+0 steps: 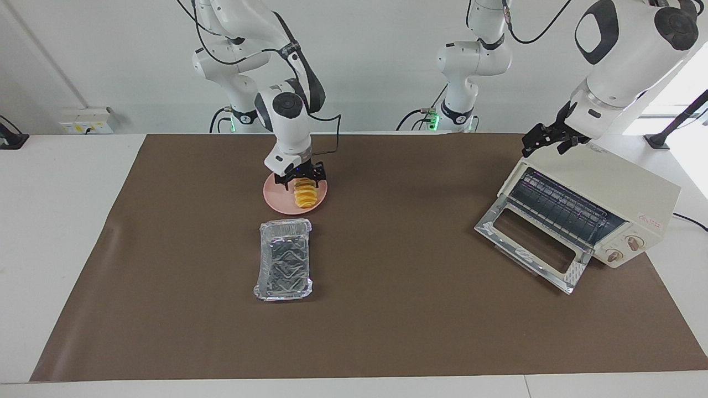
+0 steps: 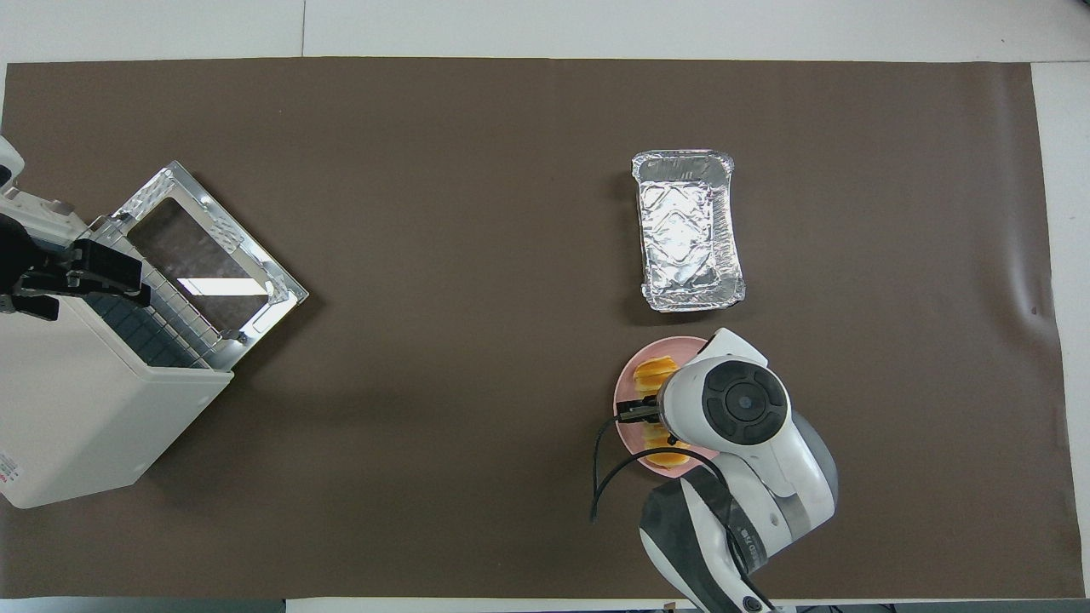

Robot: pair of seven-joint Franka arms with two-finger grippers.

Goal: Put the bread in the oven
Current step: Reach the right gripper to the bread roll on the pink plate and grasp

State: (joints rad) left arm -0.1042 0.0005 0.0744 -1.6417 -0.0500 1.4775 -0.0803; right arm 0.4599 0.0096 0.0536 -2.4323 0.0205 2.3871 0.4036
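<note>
The bread (image 1: 304, 196) is a golden-yellow ridged loaf lying on a round pink plate (image 1: 279, 202), also seen in the overhead view (image 2: 654, 373). My right gripper (image 1: 303, 179) is down on the plate, open, with a finger on each side of the loaf's middle; its hand hides the loaf's middle in the overhead view (image 2: 651, 415). The cream-white oven (image 1: 619, 188) stands at the left arm's end of the table with its glass door (image 1: 531, 243) dropped open and the wire rack showing. My left gripper (image 1: 546, 141) hovers open over the oven's top front edge.
A crinkled silver foil tray (image 1: 284, 258) lies just farther from the robots than the plate, also in the overhead view (image 2: 688, 230). A brown mat (image 1: 420, 309) covers the table. The oven (image 2: 85, 409) and its open door (image 2: 213, 255) show at the overhead view's edge.
</note>
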